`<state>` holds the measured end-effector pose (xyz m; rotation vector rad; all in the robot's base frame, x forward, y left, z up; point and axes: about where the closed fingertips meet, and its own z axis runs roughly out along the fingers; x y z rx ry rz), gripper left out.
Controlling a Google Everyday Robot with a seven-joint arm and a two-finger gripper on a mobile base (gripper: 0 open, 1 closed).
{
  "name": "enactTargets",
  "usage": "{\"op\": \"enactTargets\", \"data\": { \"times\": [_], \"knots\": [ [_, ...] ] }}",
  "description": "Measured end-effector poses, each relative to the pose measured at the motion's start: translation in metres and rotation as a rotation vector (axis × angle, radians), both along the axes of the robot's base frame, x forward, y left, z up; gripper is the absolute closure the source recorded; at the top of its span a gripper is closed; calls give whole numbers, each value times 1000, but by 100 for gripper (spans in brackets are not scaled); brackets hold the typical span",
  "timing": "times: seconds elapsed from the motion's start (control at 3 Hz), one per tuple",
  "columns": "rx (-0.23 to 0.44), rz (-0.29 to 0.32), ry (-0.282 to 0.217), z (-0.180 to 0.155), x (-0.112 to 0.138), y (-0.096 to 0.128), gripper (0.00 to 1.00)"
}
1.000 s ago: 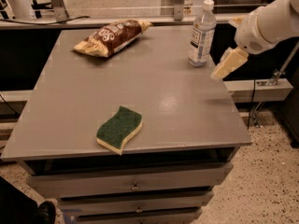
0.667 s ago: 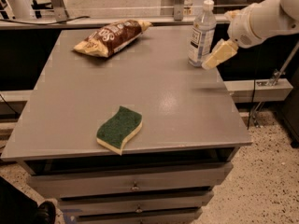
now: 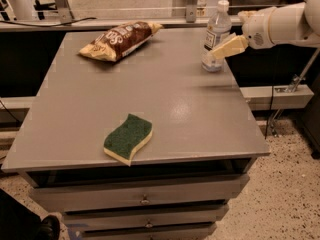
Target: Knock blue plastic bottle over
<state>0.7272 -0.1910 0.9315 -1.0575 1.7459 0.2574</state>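
The blue plastic bottle [image 3: 216, 33] stands upright at the table's far right edge; it is clear and pale blue with a white cap and a white-and-blue label. My gripper [image 3: 220, 50] comes in from the right on a white arm [image 3: 280, 26]. Its cream fingers [image 3: 227, 47] point left and down, and their tips lie against the front of the bottle's lower half.
A brown chip bag [image 3: 120, 40] lies at the far left-centre of the grey table [image 3: 170, 94]. A green-and-yellow sponge [image 3: 128, 138] lies near the front edge. Drawers sit under the table. A rail and window run behind it.
My gripper has moved left and back from the table's right edge to the bottle. The bottle still stands upright.
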Motion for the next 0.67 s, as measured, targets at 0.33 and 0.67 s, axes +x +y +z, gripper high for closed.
{"op": "enactTargets", "data": {
  "times": [0.33,0.67],
  "knots": [
    [191,53,16,4,-9,16,0],
    [333,162,36,16,-33,49,0]
  ]
}}
